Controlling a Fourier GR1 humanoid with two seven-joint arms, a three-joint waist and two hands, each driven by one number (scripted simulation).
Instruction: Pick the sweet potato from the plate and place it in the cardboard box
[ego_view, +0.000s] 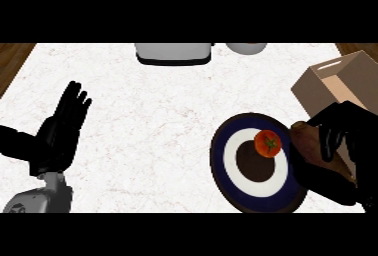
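Observation:
A brown sweet potato sits in my right hand, whose fingers curl round it just past the right rim of the plate. The plate is dark blue with a white ring and a dark centre. A red tomato lies on the plate's upper right part. The open cardboard box stands at the right edge, just beyond my right hand. My left hand rests open at the left, fingers pointing up.
A white and dark appliance stands at the counter's far edge, with a pale round object beside it. Wooden strips border the white marble counter at the left and right far corners.

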